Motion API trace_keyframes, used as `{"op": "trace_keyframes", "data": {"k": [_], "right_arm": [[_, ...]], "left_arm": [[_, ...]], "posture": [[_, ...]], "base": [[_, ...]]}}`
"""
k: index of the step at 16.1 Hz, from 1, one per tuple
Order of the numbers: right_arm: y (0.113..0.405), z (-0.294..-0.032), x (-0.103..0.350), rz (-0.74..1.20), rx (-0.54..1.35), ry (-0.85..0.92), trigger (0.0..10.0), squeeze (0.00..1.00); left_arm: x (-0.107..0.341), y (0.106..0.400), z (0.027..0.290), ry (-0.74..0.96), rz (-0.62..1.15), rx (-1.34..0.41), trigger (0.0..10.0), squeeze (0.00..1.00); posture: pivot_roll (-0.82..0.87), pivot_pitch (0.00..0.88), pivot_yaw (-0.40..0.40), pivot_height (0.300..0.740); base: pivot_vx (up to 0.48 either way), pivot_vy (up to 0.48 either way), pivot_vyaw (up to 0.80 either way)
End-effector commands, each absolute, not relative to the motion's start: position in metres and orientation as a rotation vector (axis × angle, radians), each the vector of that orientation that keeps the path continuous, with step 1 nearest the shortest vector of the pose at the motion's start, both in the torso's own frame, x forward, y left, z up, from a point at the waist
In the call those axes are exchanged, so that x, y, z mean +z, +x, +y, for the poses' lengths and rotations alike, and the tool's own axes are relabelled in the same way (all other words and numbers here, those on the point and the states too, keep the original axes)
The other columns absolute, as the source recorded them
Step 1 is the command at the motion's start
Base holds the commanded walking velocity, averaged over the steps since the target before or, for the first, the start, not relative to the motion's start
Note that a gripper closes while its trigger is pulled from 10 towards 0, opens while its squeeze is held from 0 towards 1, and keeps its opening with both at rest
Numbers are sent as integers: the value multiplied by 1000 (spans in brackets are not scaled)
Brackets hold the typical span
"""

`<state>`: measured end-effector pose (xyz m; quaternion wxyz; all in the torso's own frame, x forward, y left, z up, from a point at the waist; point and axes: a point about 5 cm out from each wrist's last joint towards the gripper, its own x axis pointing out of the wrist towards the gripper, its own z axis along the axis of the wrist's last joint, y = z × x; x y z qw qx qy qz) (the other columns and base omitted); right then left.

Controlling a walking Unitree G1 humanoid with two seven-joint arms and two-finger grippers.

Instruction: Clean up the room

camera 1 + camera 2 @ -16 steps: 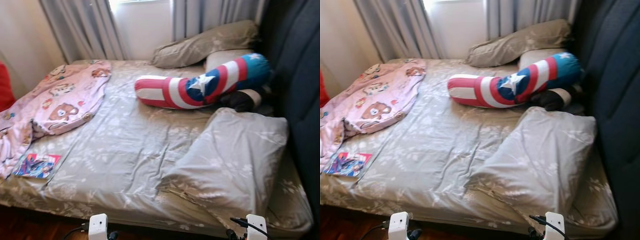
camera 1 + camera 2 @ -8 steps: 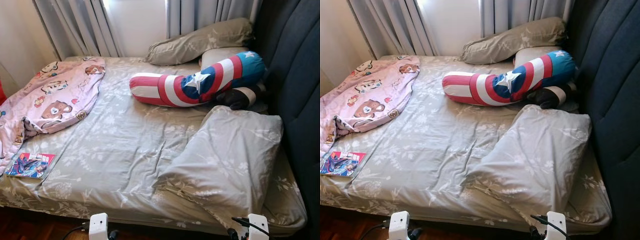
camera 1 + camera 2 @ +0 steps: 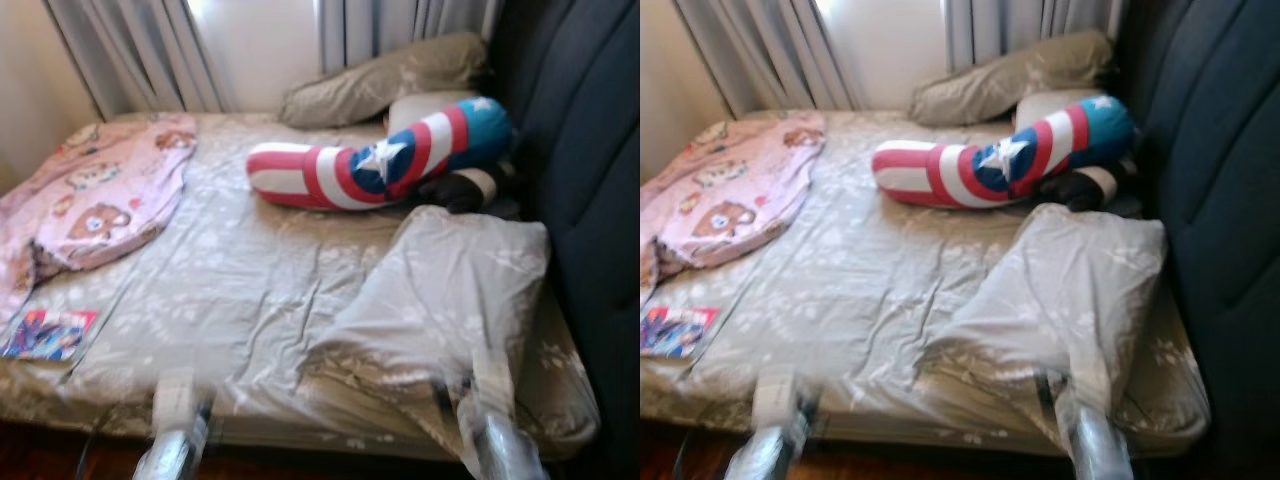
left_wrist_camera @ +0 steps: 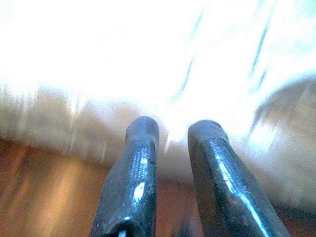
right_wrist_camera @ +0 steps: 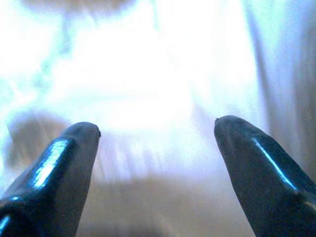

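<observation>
A bed with a grey-beige flowered sheet [image 3: 250, 270] lies before me. On it are a crumpled pink bear-print blanket [image 3: 90, 190] at the left, a comic book [image 3: 50, 333] near the front left corner, a red, white and blue star bolster [image 3: 370, 170] at the back, and a large grey pillow [image 3: 450, 290] at the front right. My left arm [image 3: 178, 430] and right arm [image 3: 492, 410] rise, blurred, over the bed's front edge. The left gripper [image 4: 173, 131] is shut and holds nothing. The right gripper [image 5: 157, 128] is open and points at the bright bedding.
A dark padded headboard [image 3: 590, 150] runs along the right side. A beige pillow [image 3: 380, 85] and a dark object [image 3: 465, 187] lie by the bolster. Grey curtains [image 3: 130, 50] hang behind the bed. Wooden floor [image 4: 49, 187] shows below the bed's edge.
Both arms have come up from the bottom edge to stand over the front of the bed. The camera has shifted slightly and the picture is now blurred.
</observation>
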<state>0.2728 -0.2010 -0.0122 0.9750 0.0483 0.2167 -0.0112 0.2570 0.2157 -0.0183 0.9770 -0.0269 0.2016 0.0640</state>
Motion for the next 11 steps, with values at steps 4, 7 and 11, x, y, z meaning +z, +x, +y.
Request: {"op": "trace_keyframes", "data": {"k": [4, 7, 11], "right_arm": [[263, -209, -13, 371, -54, 129, 10000, 0], [264, -219, -4, 293, -69, 94, 10000, 0], [264, -225, 1, 257, -74, 85, 10000, 0]], "left_arm": [[13, 275, 200, -12, 161, 58, 10000, 0], [20, 267, 193, -4, 71, 46, 10000, 0], [23, 262, 190, 4, 39, 40, 10000, 0]], "posture": [[-44, 0, 49, 740], [-50, 0, 40, 740], [-29, 0, 16, 740]], "base": [[0, 0, 0], [0, 0, 0], [0, 0, 0]]}}
